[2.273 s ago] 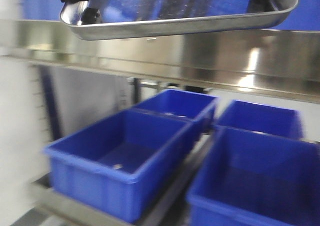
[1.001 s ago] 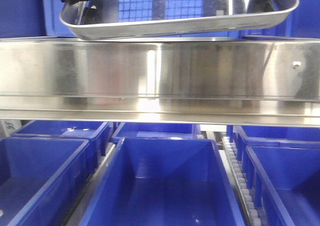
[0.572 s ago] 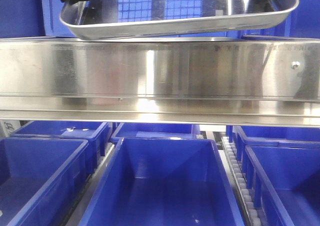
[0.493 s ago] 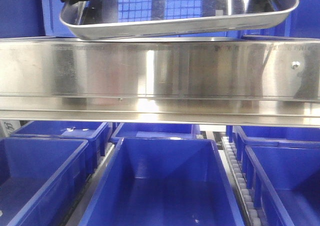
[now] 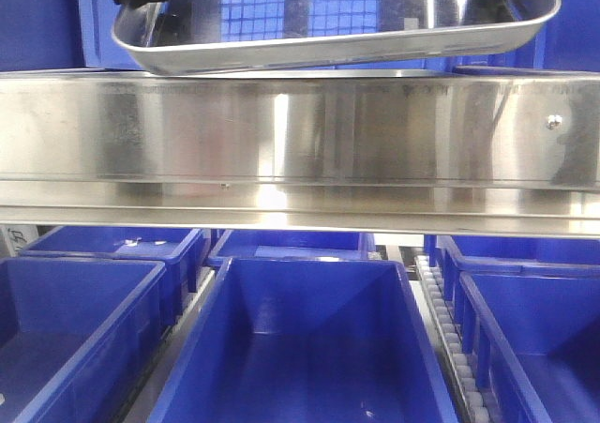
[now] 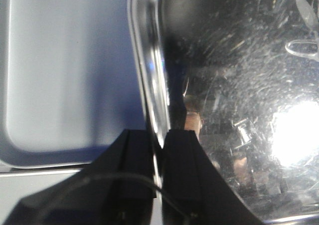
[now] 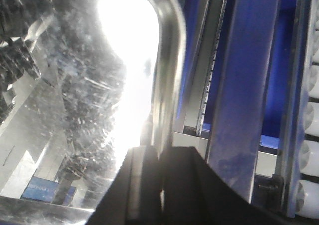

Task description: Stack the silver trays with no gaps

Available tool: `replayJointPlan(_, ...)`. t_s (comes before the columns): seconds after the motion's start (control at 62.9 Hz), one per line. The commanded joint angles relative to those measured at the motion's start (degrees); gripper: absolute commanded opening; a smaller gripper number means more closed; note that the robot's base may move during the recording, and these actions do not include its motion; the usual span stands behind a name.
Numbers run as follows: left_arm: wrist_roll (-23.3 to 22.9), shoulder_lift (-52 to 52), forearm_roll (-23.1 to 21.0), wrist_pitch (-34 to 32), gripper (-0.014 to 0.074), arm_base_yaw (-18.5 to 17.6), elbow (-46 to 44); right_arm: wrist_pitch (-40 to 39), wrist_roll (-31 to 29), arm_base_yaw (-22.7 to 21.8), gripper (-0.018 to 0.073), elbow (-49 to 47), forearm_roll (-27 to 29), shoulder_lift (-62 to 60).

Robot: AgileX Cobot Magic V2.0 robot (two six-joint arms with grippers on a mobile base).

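The left jaws are closed to a sliver on the thin rolled rim of the shiny rectangular stainless-steel tray [image 6: 239,85], one finger inside the pan and one outside; the right jaws pinch the opposite rim the same way. Between them the tray hangs aloft, a little tilted, above the long flat steel band [image 5: 300,142] and well above the deep blue plastic bins [image 5: 309,348]. In the left wrist view a pale pan with a rounded corner [image 6: 60,70] lies below, beside the held rim; it may be the tray to stack on, though I cannot be sure. This looks like the carrying step; next, both arms should move together, square the corners over the lower tray, then lower it level so it nests flush.
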Motion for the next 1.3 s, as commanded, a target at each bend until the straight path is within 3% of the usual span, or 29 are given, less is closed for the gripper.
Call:
replayJointPlan(0.0, 1.3, -2.1, 0.7, -1.1, -0.0048, -0.8, -1.4, -2.4, -0.8, -0.1, 0.0057, -2.3, -1.5, -2.3)
replayJointPlan(0.207, 1.3, -2.1, 0.7, -2.8, -0.0048, -0.8, -1.4, -3.5, -0.8, -0.1, 0.0057, -2.3, -1.5, -2.3)
replayJointPlan(0.35, 6.0, -2.1, 0.7, -2.9, -0.0048, -0.2, -1.9, -3.1, -0.8, -0.1, 0.0057, -2.8, 0.7, -2.3)
replayJointPlan(0.509, 6.0, -1.4, 0.9, -2.9, -0.0048, 2.7, -5.3, -6.1, -0.7, -0.1, 0.0057, -5.6, 5.1, -2.0)
replayJointPlan(0.89, 8.8, 5.4, 0.5, -4.2, -0.0048, 9.9, -12.3, -8.5, 4.6, -0.2, 0.0057, -13.6, 5.4, 8.3)
replayJointPlan(1.288, 9.7, 9.6, 0.5, -4.2, -0.0027, 11.9, -12.3, -8.5, 5.7, -0.5, 0.006, -13.6, 4.8, 14.0)
